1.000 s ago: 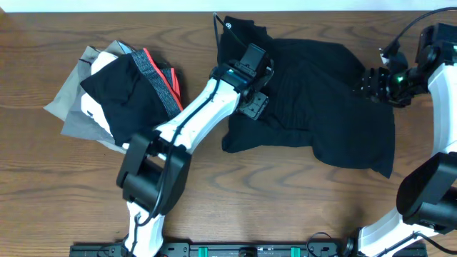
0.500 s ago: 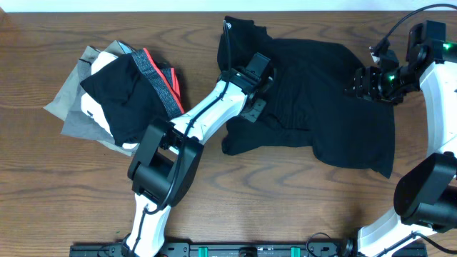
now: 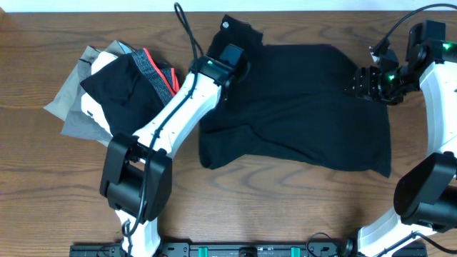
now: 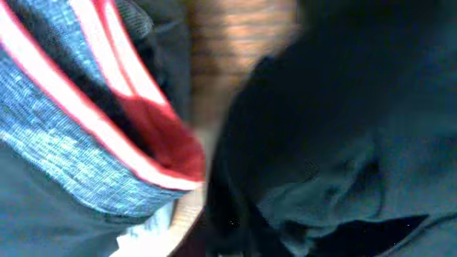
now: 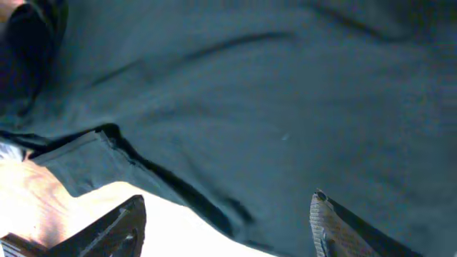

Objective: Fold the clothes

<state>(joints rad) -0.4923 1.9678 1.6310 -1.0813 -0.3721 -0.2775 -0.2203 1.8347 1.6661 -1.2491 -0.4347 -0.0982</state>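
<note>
Black short-sleeved shirt (image 3: 307,107) lies spread on the wooden table (image 3: 285,207), stretching between the two tools. Its small round white logo (image 3: 227,25) shows on a flap just beyond the left tool (image 3: 232,63). The left tool sits over the shirt's edge on that side. The left wrist view is blurred and shows no fingers, so whether it is clenched on fabric cannot be told. The right tool (image 3: 359,82) is at the opposite edge, released. Its fingers (image 5: 128,221) stand wide apart, with the fabric just ahead and nothing between them. Behind the left tool, away from the shirt, lies a heap of other garments (image 3: 107,100), one with a red-and-grey striped band (image 3: 161,78).

The step appears to be flattening the shirt before any fold. The thin cloth looks likely to drag and bunch, so a low, slow outward pull from each tool seems best, with a firm pinch on a single edge. The left tool should steer off the heap, or the band may snag.
</note>
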